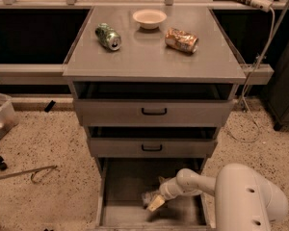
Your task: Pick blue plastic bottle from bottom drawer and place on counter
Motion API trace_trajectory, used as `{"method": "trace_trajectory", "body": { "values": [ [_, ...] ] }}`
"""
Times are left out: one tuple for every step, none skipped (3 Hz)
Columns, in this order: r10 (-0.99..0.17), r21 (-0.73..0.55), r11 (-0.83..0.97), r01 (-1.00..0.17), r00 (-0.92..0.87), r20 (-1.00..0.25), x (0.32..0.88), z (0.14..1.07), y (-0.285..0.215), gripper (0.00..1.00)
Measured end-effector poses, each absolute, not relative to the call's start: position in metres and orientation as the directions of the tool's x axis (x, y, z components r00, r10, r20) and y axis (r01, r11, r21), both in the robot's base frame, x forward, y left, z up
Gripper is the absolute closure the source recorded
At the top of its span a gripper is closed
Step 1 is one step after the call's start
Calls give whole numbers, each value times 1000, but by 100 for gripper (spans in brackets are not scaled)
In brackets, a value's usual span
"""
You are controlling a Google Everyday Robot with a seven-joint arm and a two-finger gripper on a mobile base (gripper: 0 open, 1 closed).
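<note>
The bottom drawer [123, 189] is pulled open at the foot of the grey cabinet. A small pale bottle [148, 197], the blue plastic bottle, lies on the drawer floor near the middle, partly hidden by my gripper. My gripper [156, 203] reaches into the drawer from the right on a white arm [192, 182] and sits right at the bottle. It does not hold the bottle, but I cannot tell whether it touches it. The counter [149, 59] is the cabinet's flat grey top.
On the counter are a green soda can [109, 36], a white bowl [149, 18] and an orange-brown can [181, 39]. Two shallower drawers [154, 112] [151, 147] stand slightly open above the bottom drawer. A plastic bin [0, 119] and a cable [248, 114] lie on the floor.
</note>
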State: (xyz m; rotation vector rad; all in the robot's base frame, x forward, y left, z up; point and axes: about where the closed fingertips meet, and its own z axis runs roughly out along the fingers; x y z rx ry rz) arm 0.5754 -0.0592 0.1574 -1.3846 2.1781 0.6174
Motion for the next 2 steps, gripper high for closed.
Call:
{"method": "trace_trajectory", "body": {
  "values": [
    [-700, 122, 390, -913, -380, -604, 573, 143, -65, 0],
    [-735, 120, 372, -921, -371, -568, 570, 131, -67, 19]
  ]
}}
